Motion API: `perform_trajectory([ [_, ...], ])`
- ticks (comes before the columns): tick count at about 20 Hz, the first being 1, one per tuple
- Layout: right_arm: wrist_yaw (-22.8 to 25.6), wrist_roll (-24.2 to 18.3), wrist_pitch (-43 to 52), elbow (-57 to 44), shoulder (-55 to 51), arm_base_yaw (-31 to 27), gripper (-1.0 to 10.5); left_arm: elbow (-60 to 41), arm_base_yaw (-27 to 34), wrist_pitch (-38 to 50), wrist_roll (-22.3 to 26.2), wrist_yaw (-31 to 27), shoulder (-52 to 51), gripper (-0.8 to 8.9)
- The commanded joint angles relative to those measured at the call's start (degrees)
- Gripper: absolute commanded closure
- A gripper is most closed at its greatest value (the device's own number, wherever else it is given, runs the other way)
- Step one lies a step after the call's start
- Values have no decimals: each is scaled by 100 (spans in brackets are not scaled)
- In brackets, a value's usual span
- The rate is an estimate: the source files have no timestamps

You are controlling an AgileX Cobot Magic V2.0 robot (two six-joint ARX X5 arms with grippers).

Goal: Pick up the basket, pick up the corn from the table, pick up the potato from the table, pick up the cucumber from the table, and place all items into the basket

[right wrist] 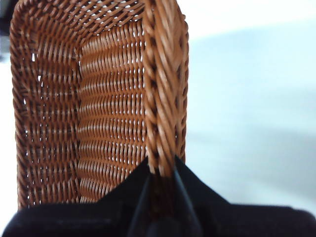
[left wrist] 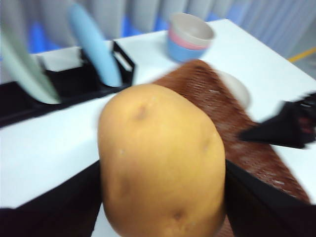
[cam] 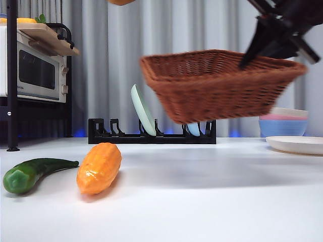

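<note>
My right gripper comes in from the top right and is shut on the braided rim of the basket, holding it tilted above the table. The right wrist view shows the jaws clamped over the rim of the basket, which is empty inside. My left gripper is shut on the potato, high above the table with the basket below and beyond it. In the front view only the potato's underside shows at the top edge. The corn and the cucumber lie side by side on the table at the front left.
A black dish rack with upright plates stands at the back. Stacked pastel bowls and a white plate are at the right. An oven on a black shelf stands at the far left.
</note>
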Motion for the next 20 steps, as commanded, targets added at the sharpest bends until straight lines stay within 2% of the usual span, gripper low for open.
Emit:
perform_trajectory([
  [1, -76, 398, 310, -13, 24, 208, 963, -46, -448, 15, -153, -52, 269, 822],
  [4, -76, 535, 494, -13, 24, 442, 963, -46, -1058, 31, -179, -437, 673, 822],
  [6, -79, 551, 507, -13, 24, 472, 963, -46, -1351, 31, -175, -446, 942, 822],
  [11, -79, 592, 505, -13, 20, 468, 963, -46, -1738, -280, -13, -894, 1366, 813],
  [12, -76, 592, 505, -13, 20, 468, 963, -46, -1770, -365, 13, -887, 1410, 779],
  [13, -79, 592, 505, -13, 20, 468, 963, -46, -1775, -428, 13, -872, 1432, 668],
  [14, -79, 592, 505, -13, 20, 468, 963, -46, -1775, -490, 13, -883, 1451, 490],
  [15, -79, 592, 505, -13, 20, 468, 963, -46, -1775, -520, 13, -885, 1460, 350],
  [16, -81, 597, 505, -13, 20, 468, 963, -46, -1773, -538, 15, -883, 1460, 317],
  [18, -94, 717, 505, -13, 20, 468, 963, -46, -1773, -551, 15, -879, 1460, 313],
  [20, -337, 737, 505, -13, 13, 463, 963, -46, -1768, -605, 17, -883, 1460, 309],
])
